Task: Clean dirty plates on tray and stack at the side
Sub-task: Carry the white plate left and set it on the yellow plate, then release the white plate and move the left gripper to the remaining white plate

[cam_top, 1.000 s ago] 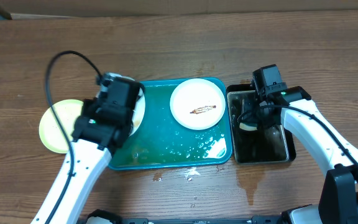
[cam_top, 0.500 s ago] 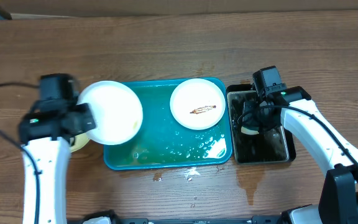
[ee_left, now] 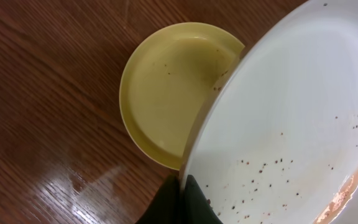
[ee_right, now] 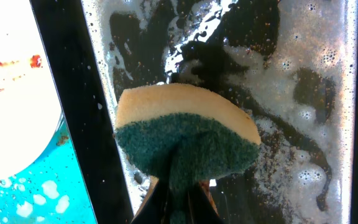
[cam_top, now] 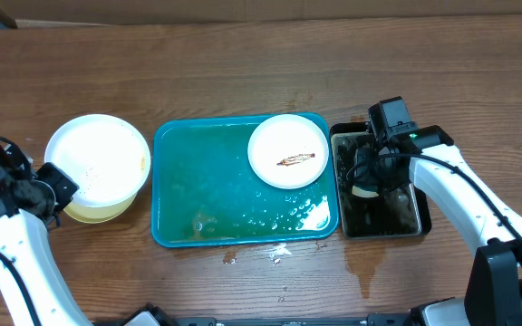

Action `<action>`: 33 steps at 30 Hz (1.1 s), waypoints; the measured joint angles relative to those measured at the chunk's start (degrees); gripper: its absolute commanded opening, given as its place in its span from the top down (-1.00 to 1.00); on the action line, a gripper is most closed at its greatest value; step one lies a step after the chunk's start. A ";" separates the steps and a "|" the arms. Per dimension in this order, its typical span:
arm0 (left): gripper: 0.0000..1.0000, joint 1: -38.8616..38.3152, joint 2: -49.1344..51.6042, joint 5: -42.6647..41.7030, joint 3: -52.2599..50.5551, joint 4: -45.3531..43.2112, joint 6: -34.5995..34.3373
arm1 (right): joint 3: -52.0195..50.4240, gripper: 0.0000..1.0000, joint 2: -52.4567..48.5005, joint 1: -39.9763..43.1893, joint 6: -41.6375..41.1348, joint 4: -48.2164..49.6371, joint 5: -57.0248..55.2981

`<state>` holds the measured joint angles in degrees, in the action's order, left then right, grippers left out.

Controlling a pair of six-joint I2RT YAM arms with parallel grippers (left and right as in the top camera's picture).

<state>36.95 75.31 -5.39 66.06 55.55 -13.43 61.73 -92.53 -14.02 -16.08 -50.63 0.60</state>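
left gripper (ee_left: 180,186) is clamped on the rim of the white plate (ee_left: 291,112), over the yellow plate (ee_left: 166,87), which sits on the table (cam_top: 243,72) left of the tray (cam_top: 207,181). Can't tell if the two plates touch. The plate looks rigid and light, but wet, so likely slick. The thin rim is the only grab point (edge pinch, little margin). Specks and a brown streak show on it. dirty plate (cam_top: 275,136) sits in the tray's far right corner, smear at centre. right gripper (ee_right: 179,186) is closed on the sponge (ee_right: 185,130) over the black tray (ee_right: 291,124) of soapy water. puddles (cam_top: 365,263) lie near the tray's front edge. Nothing blocks the stack.
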 measured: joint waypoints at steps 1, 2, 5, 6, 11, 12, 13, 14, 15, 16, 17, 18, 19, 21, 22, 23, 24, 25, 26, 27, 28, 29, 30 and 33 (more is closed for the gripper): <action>0.92 0.37 1.22 -0.04 0.00 -0.42 0.00 | 0.00 0.92 0.00 0.00 0.00 -0.07 0.02; 0.92 0.66 2.51 -0.09 0.00 -0.90 0.00 | 0.00 0.92 0.00 0.00 0.02 -0.17 0.00; 0.91 1.44 6.34 -0.26 0.00 -1.92 -0.02 | 0.00 0.92 0.00 0.00 0.00 -0.42 0.02; 0.92 1.81 7.69 -0.31 0.00 -2.25 -0.02 | 0.00 0.92 0.00 0.00 0.02 -0.39 0.02; 0.91 3.63 13.46 -0.42 0.00 -3.28 -0.22 | 0.00 0.92 0.00 0.00 0.02 -0.42 0.02; 0.92 3.76 14.21 -0.42 0.00 -3.32 -0.22 | 0.00 0.92 0.00 0.00 0.02 -0.42 0.02; 0.91 4.07 15.13 -0.37 0.00 -3.32 -0.24 | 0.00 0.92 0.00 0.00 0.02 -0.42 0.00; 0.91 4.09 15.76 -0.31 0.00 -3.32 -0.26 | 0.00 0.92 0.00 0.00 0.02 -0.39 0.00; 0.91 4.28 16.31 -0.20 0.00 -3.30 -0.37 | 0.00 0.92 0.00 0.00 0.02 -0.42 0.00; 0.91 4.39 16.83 -0.15 0.00 -3.30 -0.39 | 0.00 0.92 0.00 0.00 0.02 -0.39 0.02; 0.72 4.46 17.25 -0.02 0.00 -3.30 -0.42 | 0.00 0.92 0.00 0.00 0.00 -0.42 0.02; 0.51 4.70 17.51 0.00 0.00 -3.32 -0.46 | 0.00 0.92 0.00 0.00 0.00 -0.39 -0.02; 0.37 4.85 17.53 0.04 0.00 -3.34 -0.48 | 0.00 0.92 0.00 0.00 0.02 -0.44 0.00; -0.05 5.35 17.53 0.00 0.00 -3.56 -1.09 | 0.00 0.92 0.00 0.00 0.02 -0.42 0.00; -0.17 5.68 17.53 -0.17 0.00 -3.58 -1.16 | 0.00 0.92 0.00 0.02 0.02 -0.39 0.02; -0.27 6.10 17.53 -0.50 0.00 -3.54 -1.33 | 0.00 0.92 0.00 0.00 0.02 -0.39 0.00; -0.35 6.45 17.53 -1.07 0.07 -3.39 -1.38 | 0.00 0.92 0.00 0.00 0.02 -0.37 0.02; -0.40 6.78 17.53 -2.03 0.28 -3.08 -1.66 | 0.00 0.92 0.00 0.00 0.02 -0.37 0.02; -0.45 7.04 17.53 -3.06 0.52 -2.80 -1.66 | 0.00 0.91 0.00 0.00 0.02 -0.35 0.02; -0.48 7.10 17.53 -4.22 0.92 -2.36 -1.73 | 0.00 0.92 0.00 0.00 0.07 -0.35 0.00; -0.51 7.06 17.51 -5.75 1.42 -2.08 -1.84 | 0.00 0.91 0.00 0.00 0.02 -0.37 0.02; -0.54 6.91 17.49 -6.78 1.73 -1.95 -1.84 | 0.00 0.91 0.00 0.00 0.02 -0.37 0.00; -0.56 6.43 17.33 -8.52 2.03 -1.99 -1.88 | 0.00 0.91 0.00 0.00 0.02 -0.37 0.00; -0.57 3.82 15.91 -12.68 2.23 -1.95 -1.86 | 0.00 0.91 0.00 0.00 0.00 -0.35 0.00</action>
<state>40.77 91.22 -18.06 68.29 53.60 -15.29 61.73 -92.53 -14.02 -16.08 -50.98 0.60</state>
